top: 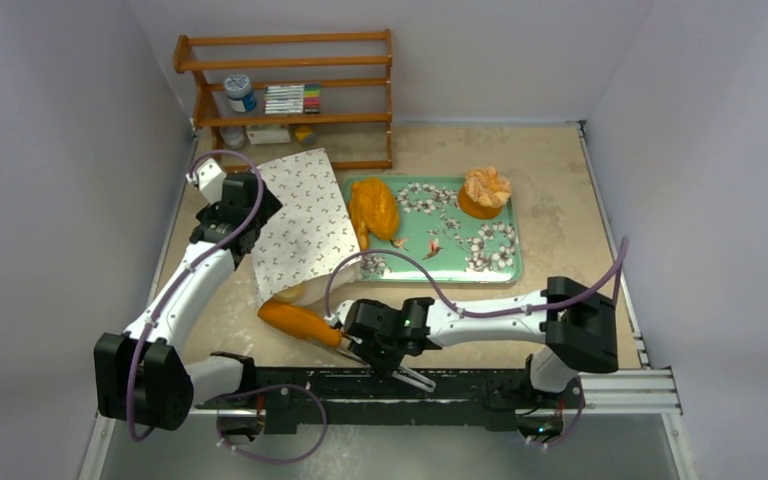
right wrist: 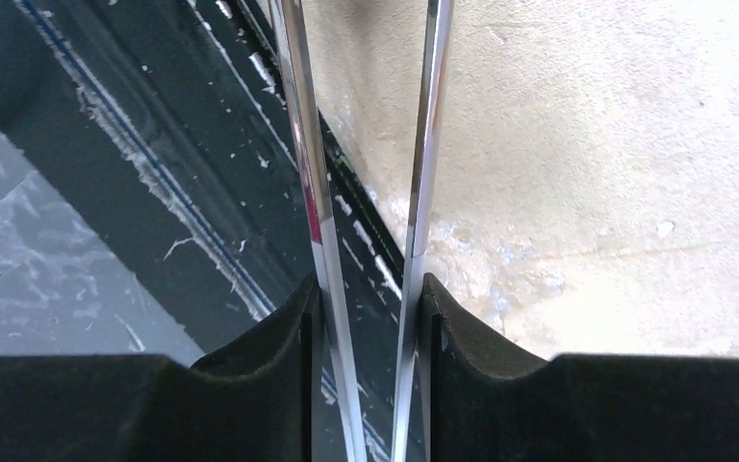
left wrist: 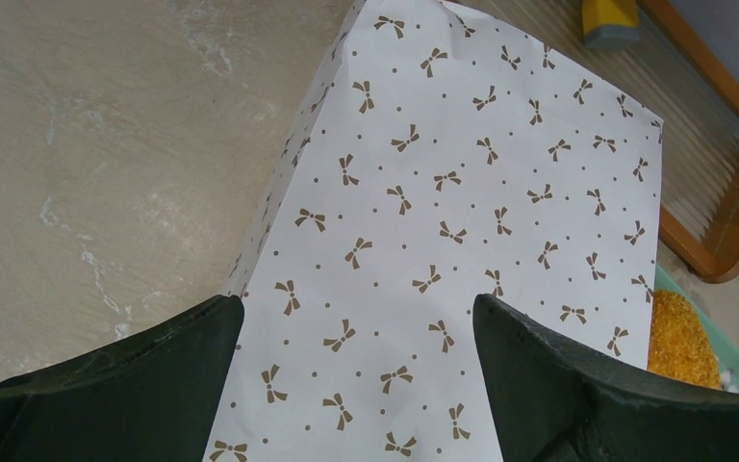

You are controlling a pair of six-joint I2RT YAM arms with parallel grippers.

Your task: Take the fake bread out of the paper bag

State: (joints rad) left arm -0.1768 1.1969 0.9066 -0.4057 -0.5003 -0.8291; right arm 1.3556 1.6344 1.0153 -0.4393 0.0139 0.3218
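Observation:
The paper bag [top: 300, 225], white with small brown bows, lies flat left of centre. My left gripper [top: 240, 200] hovers open over the bag's [left wrist: 462, 192] far left part, fingers [left wrist: 539, 366] wide apart with nothing between them. A long smooth orange loaf [top: 298, 322] lies in front of the bag's near end. A roast chicken [top: 373, 208] [left wrist: 678, 337] and a ruffled pastry [top: 485, 190] sit on the green tray [top: 460, 250]. My right gripper [top: 355, 345] [right wrist: 366, 284], beside the smooth loaf, is shut on metal tongs [right wrist: 303, 144] [top: 415, 378], pads against both blades.
A wooden shelf [top: 290, 95] with a jar, markers and small boxes stands at the back left. The black rail [top: 460, 385] [right wrist: 154, 144] runs along the near table edge, under the tongs. Grey walls close in left, right and behind.

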